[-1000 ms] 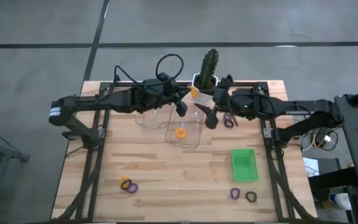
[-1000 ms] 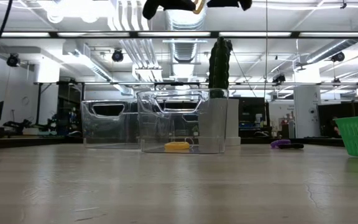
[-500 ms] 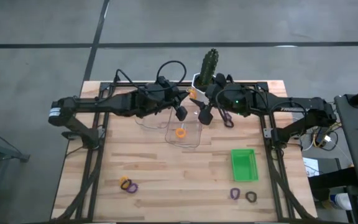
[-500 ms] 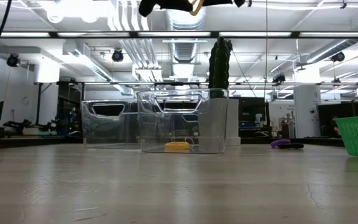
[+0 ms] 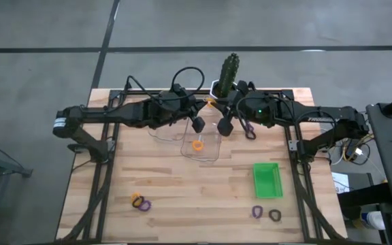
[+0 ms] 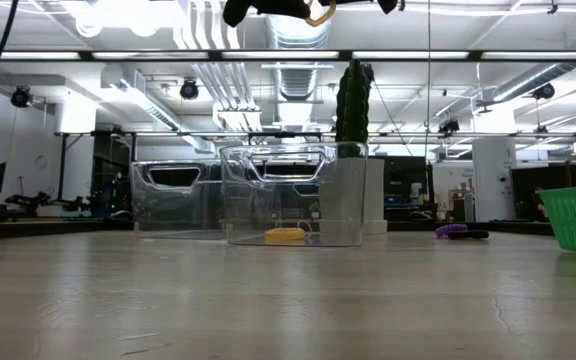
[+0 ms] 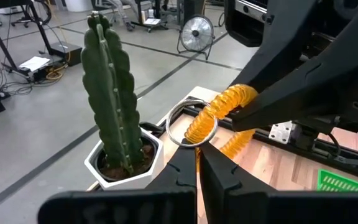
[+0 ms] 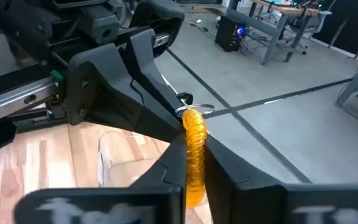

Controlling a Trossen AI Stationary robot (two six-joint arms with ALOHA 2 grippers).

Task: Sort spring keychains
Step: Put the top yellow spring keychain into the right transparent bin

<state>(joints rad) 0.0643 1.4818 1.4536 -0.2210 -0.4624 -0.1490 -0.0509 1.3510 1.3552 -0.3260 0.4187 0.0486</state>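
Both tools clamp one orange coiled spring keychain (image 7: 219,115) mid-air, upper centre.
Left tool (image 7: 197,163) and right tool (image 8: 193,163) pulling apart could stretch or drop it outside the clear plastic bin (image 5: 211,151).

Table (image 5: 182,184) is pale wood planks w/ visible grain, kinda satin sheen in the low view. 2 bins (image 6: 288,195) are clear glossy plastic; green basket (image 5: 267,180) looks like matt ribbed plastic. Orange spring keychain (image 7: 219,112) = shiny coiled plastic on a thin bright metal ring. Gripper fingers (image 7: 182,171) are smooth matt black plastic. Cactus pot (image 7: 126,165) smooth white.
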